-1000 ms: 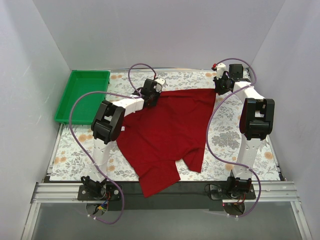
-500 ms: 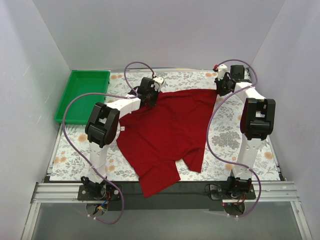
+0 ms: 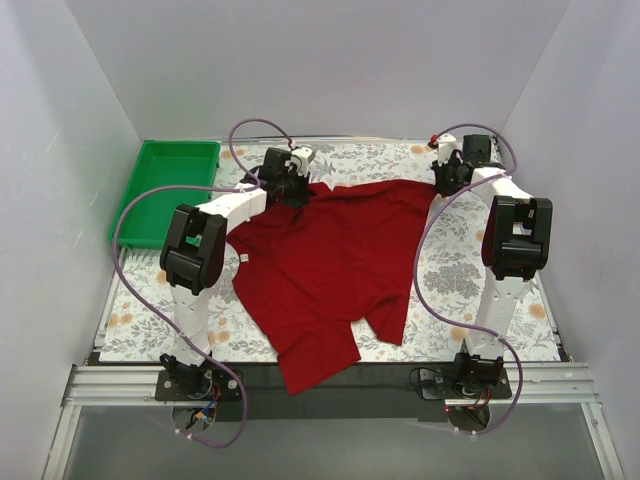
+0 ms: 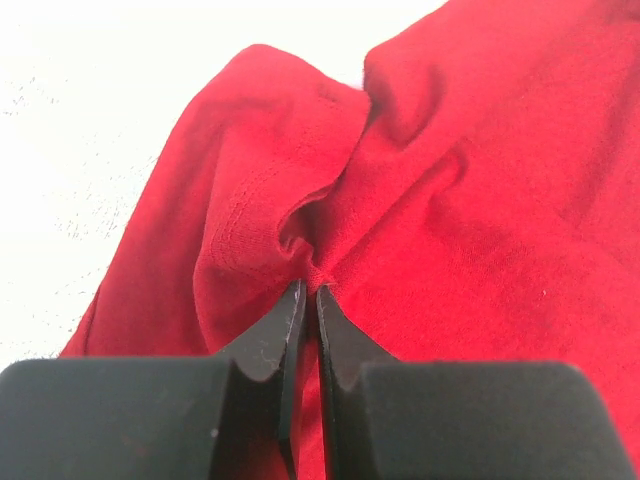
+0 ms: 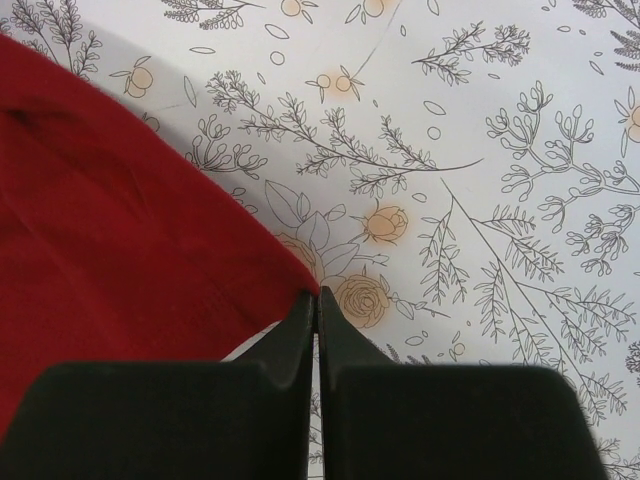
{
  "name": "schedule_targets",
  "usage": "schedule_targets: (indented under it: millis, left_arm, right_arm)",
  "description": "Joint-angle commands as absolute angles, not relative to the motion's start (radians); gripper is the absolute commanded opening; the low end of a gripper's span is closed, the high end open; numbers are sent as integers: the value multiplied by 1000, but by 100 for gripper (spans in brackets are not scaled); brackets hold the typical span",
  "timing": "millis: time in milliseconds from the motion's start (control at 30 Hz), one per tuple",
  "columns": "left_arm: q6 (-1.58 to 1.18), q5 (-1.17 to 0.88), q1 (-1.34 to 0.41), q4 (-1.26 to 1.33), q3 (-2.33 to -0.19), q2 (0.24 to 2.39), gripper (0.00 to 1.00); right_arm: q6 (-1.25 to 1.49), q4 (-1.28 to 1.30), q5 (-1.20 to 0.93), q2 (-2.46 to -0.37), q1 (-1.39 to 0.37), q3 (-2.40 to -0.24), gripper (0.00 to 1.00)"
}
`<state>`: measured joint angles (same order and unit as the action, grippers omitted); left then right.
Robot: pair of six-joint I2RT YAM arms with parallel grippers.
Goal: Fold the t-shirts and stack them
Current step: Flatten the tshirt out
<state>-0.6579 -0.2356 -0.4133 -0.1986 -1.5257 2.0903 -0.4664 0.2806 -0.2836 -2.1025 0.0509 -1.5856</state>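
The dark red t-shirt [image 3: 335, 260] lies spread and rumpled across the middle of the table, one part hanging over the near edge. My left gripper [image 3: 292, 190] is shut on a pinched fold of the t-shirt [image 4: 430, 200] at its far left corner. My right gripper [image 3: 440, 183] is shut on the t-shirt's [image 5: 110, 220] far right corner, low over the flowered cloth. In the wrist views both jaw pairs [image 4: 308, 292] [image 5: 317, 294] stand closed with red cloth at their tips. A small white label is visible near the shirt's left edge.
A green tray [image 3: 165, 190] stands at the far left of the table. The flowered tablecloth [image 3: 455, 270] covers the table. White walls close in the left, right and back. The dark front rail [image 3: 320, 380] runs along the near edge.
My left gripper has moved up a little, and the shirt lies much as before. My right gripper has barely moved.
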Motion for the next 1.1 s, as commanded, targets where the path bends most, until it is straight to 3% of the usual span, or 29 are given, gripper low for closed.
schedule_targets:
  millis: [0, 267, 567, 1067]
  left_arm:
    - [-678, -298, -405, -219, -1525, 2078, 8]
    - [-687, -293, -405, -218, -1534, 2134, 9]
    - [-684, -269, -405, -213, -1523, 2137, 20]
    - [-680, -264, -405, -216, -1528, 2132, 26]
  right_arm:
    - [-474, 252, -293, -2057, 57, -1566, 1]
    - [-479, 250, -298, -2057, 58, -1554, 1]
    - [-474, 250, -304, -2059, 58, -1551, 1]
    - [-474, 250, -307, -2056, 58, -1551, 1]
